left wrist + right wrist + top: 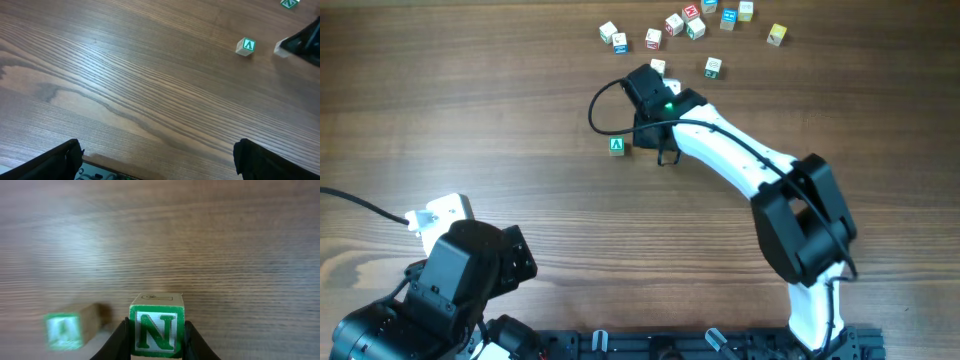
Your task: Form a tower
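Right end effector (156,341): pinching the N cube (156,327) by its two sides, green letter facing the wrist camera.
N cube: near the A cube (617,146) but clear of it, beside it and not on it; whether it touches the counter (470,100) cannot be told.
A cube: alone on the counter, free of both arms.
Left end effector (157,152): spread wide, holding nothing, well apart from the A cube.
Loose cubes (695,28): scattered on the counter, well beyond the A cube.
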Action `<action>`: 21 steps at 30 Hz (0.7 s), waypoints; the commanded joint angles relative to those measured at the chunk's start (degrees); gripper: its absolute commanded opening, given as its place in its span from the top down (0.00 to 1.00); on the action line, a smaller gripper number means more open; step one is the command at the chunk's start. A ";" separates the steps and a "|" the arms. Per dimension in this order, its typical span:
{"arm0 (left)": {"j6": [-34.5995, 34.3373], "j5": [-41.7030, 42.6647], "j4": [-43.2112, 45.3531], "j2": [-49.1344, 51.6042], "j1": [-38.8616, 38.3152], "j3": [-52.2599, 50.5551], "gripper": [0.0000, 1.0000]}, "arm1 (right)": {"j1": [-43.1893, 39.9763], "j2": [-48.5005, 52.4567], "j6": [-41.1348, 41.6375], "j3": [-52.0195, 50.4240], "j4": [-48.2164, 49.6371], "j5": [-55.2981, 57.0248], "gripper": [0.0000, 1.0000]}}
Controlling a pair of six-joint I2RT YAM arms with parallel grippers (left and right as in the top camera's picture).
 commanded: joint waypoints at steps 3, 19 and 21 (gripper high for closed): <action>-0.76 0.31 -0.04 -0.02 0.26 -0.09 0.00 | 2.89 -4.37 -0.11 2.03 0.72 -3.43 0.87; -0.76 0.31 -0.04 -0.02 0.26 -0.09 0.00 | 6.73 1.22 -1.64 1.92 4.07 0.00 0.87; -0.76 0.31 -0.04 -0.02 0.26 -0.09 0.00 | 6.73 1.38 -1.64 1.92 4.07 0.00 0.87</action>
